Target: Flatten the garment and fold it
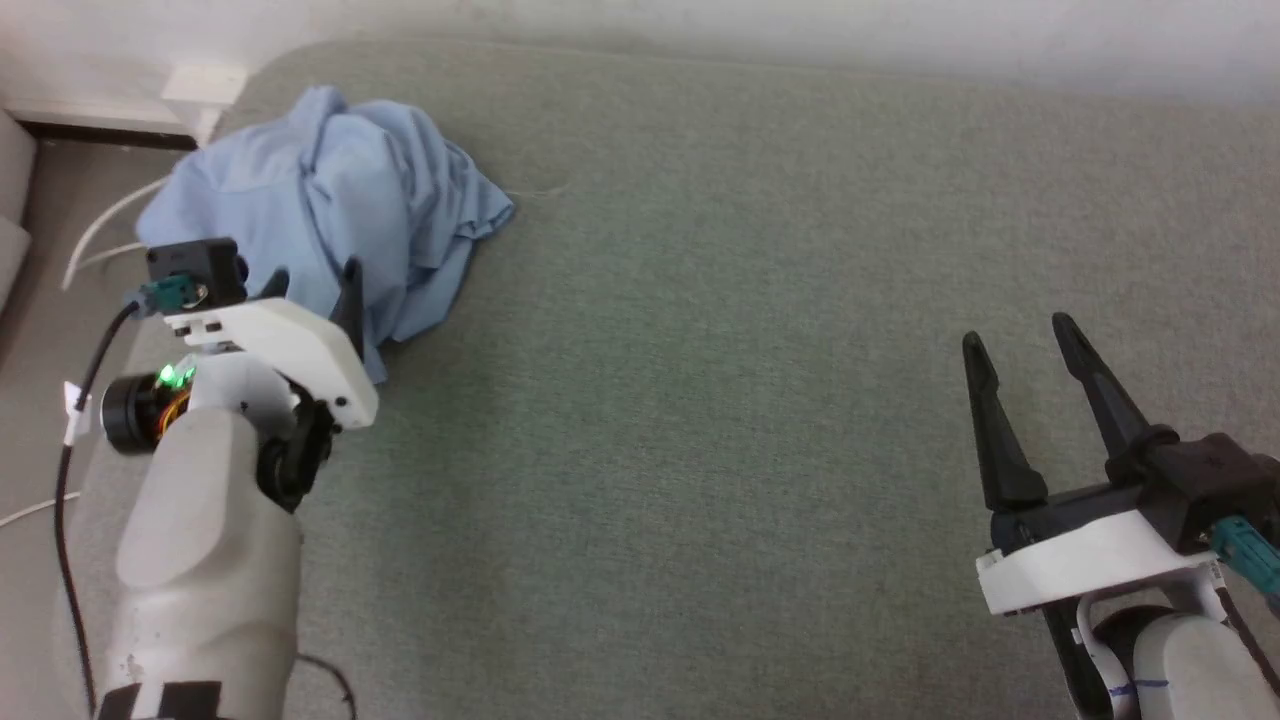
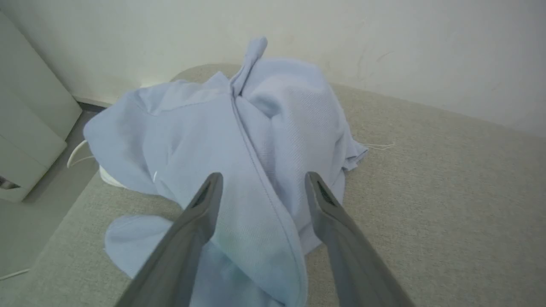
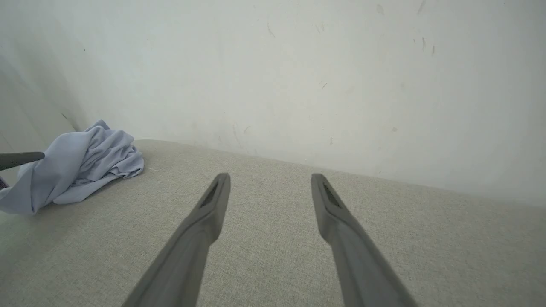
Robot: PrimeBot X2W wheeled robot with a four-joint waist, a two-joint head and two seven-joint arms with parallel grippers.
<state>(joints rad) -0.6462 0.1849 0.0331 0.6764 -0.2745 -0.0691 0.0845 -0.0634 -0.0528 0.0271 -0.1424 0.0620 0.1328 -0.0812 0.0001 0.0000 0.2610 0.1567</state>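
**Item 1: shirt** [image 1: 330,200] [image 2: 204,140] [image 3: 76,166]. Light blue, soft knit fabric. It lies in a crumpled heap at the far left corner of the cushion [image 1: 700,400], close to the wall [image 3: 298,64]. Its left edge reaches the cushion's left rim. The heap is bunched high at the far end, and a flatter lobe trails toward the near side, so its longer run is roughly near to far. A stitched seam [image 2: 251,157] ridges along that same line. Which way the collar or hem points cannot be told from the folds.

**Item 2: left gripper** [image 1: 312,280] [image 2: 263,177]. Two dark fingers spread wide. They sit at the near edge of the heap and point toward the far side. The wrist view shows the seamed fold lying between the fingers. Nothing is pinched. Whether the tips touch the cloth cannot be told.

**Item 3: right gripper** [image 1: 1016,335] [image 3: 271,177]. Fingers spread equally wide and holding nothing. They are over bare cushion at the near right, well apart from the shirt.

**Item 4: cushion.** Grey-green woven cover with a rounded far left corner.

**Item 5: cable** [image 1: 100,225]. White, on the floor to the left of the cushion, beside the shirt.
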